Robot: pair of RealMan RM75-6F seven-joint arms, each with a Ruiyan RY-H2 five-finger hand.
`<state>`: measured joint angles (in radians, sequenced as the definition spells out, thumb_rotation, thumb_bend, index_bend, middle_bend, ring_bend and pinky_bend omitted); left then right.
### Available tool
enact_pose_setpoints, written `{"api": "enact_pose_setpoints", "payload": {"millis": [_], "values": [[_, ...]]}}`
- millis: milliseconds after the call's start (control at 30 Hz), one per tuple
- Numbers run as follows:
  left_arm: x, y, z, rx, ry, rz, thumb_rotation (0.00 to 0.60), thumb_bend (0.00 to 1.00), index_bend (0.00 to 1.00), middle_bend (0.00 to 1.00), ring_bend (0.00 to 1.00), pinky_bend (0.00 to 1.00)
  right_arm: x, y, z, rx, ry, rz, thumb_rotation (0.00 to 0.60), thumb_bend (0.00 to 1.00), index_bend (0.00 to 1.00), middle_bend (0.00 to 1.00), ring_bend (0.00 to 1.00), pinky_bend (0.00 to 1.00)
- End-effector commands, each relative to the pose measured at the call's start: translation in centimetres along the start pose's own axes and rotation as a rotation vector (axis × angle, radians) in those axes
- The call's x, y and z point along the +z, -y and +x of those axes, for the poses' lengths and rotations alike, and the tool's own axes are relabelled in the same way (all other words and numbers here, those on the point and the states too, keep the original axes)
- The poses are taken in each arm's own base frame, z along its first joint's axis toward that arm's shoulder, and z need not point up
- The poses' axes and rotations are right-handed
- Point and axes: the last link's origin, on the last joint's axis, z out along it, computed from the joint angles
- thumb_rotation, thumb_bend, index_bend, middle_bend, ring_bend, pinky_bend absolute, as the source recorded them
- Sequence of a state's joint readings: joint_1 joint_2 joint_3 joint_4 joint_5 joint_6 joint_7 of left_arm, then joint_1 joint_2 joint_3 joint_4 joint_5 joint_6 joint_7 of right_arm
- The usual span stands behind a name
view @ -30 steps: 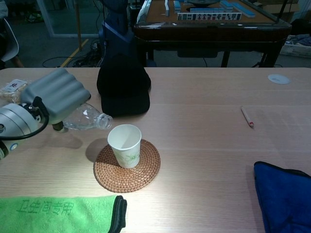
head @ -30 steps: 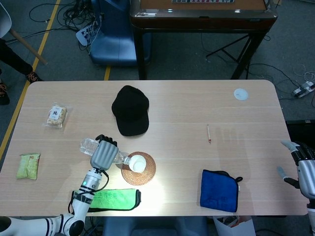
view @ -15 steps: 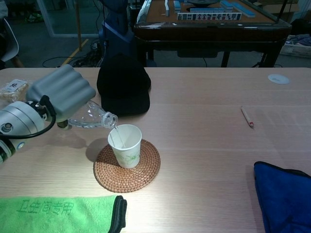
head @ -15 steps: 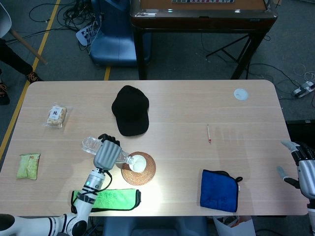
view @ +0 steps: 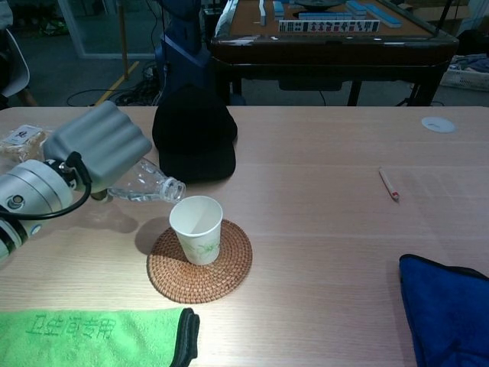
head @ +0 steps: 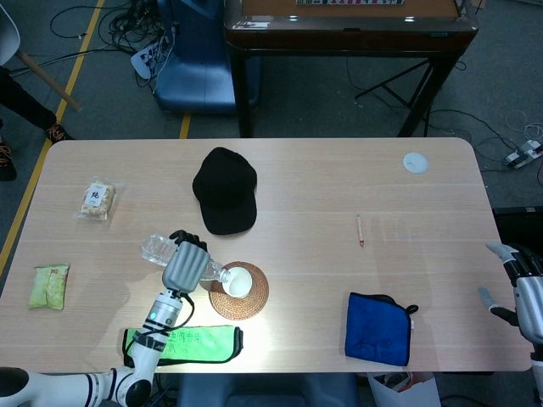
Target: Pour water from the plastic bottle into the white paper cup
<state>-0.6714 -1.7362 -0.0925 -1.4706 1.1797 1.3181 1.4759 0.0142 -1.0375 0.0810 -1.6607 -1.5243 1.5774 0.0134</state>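
Observation:
My left hand grips a clear plastic bottle, tipped nearly flat with its open mouth over the left rim of the white paper cup. The cup stands upright on a round woven coaster. No stream of water shows at the mouth. My right hand hangs past the table's right edge, fingers apart, holding nothing; the chest view does not show it.
A black cap lies behind the cup. A green towel lies at the front edge, a blue cloth front right, a pencil mid-right. Snack packets sit far left, a white disc far right.
The left hand brought the bottle's mouth slightly further over the cup's rim. A thin stream fell into the cup half a second ago; none shows now.

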Motion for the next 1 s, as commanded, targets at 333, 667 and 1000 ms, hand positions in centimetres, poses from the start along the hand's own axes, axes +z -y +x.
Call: {"api": "enact_pose_setpoints", "payload": {"millis": [333, 667, 1000], "values": [[-0.05, -0.07, -0.05, 0.032, -0.01, 0.005, 0.6, 0.05, 0.74, 0.84, 0.54, 0.44, 0.0, 0.01, 0.0, 0.0, 0.001, 0.001, 0.6, 0.27, 0.22, 0.25, 0.16, 0.26], [-0.06, -0.09, -0.02, 0.05, -0.025, 0.025, 0.6, 0.05, 0.74, 0.84, 0.54, 0.44, -0.08, -0.04, 0.14, 0.004, -0.004, 0.0, 0.6, 0.27, 0.22, 0.25, 0.16, 0.26], [0.01, -0.18, -0.02, 0.054, -0.021, 0.029, 0.6, 0.05, 0.74, 0.84, 0.54, 0.44, -0.18, -0.11, 0.3, 0.01, -0.007, 0.001, 0.6, 0.27, 0.22, 0.25, 0.16, 0.26]]}}
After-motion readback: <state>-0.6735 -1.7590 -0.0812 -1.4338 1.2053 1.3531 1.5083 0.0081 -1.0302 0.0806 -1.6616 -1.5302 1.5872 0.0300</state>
